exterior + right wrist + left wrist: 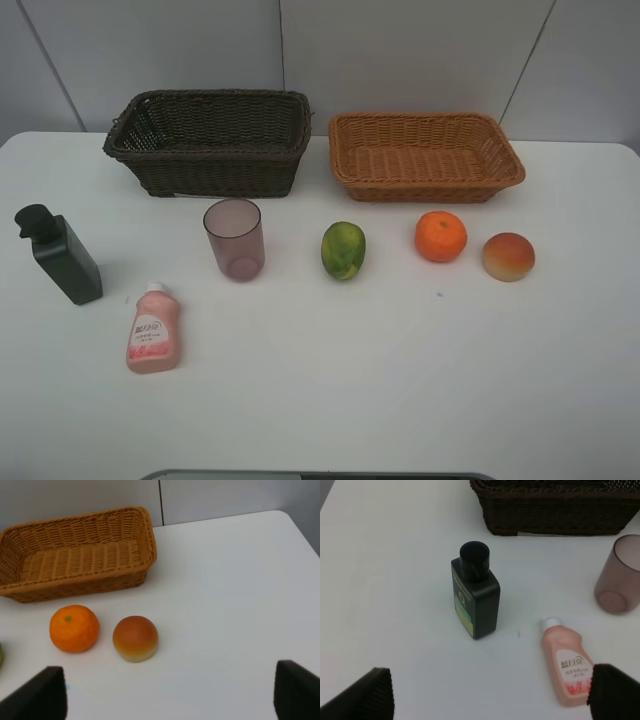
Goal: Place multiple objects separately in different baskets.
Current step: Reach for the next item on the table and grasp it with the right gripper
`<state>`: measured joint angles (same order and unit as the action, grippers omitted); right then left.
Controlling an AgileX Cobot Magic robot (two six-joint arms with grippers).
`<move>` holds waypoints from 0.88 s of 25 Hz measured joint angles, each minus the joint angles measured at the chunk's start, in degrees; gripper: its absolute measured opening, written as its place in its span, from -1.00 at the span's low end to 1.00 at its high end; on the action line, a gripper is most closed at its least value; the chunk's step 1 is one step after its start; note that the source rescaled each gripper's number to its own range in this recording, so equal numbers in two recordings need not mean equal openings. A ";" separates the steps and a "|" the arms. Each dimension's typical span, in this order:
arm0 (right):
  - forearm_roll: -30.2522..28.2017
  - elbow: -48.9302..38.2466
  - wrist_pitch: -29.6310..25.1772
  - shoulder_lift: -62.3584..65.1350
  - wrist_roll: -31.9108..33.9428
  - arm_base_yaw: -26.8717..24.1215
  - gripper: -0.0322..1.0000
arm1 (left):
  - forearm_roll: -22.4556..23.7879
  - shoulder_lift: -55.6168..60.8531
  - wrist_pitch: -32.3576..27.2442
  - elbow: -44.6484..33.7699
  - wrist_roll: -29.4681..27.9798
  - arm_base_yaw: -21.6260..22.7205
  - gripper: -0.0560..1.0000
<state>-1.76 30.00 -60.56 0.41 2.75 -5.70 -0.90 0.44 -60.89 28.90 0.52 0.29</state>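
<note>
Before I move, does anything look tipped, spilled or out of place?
Only the pink squeeze bottle with the white cap lies on its side; the dark angular bottle and translucent mauve tumbler stand upright. No spill.

Six objects [343,250] in front of dark basket [215,175], tan basket [425,188].

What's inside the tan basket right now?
Nothing visible: the tan basket shows only bare woven floor. Its near wall hides a thin strip of floor in both views.

Dark brown basket [220,172], orange-tan basket [425,189], mauve tumbler [236,240], green-yellow mango [343,250], brown-topped bread bun, pink bottle [152,337], near-black bottle [68,263]
</note>
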 joint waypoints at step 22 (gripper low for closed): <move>0.00 0.00 0.00 0.00 0.00 0.00 0.53 | 0.00 0.00 0.00 0.00 0.00 0.00 1.00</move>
<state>-1.76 30.00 -60.56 0.41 2.75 -5.70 -0.90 0.44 -60.89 28.90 0.52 0.29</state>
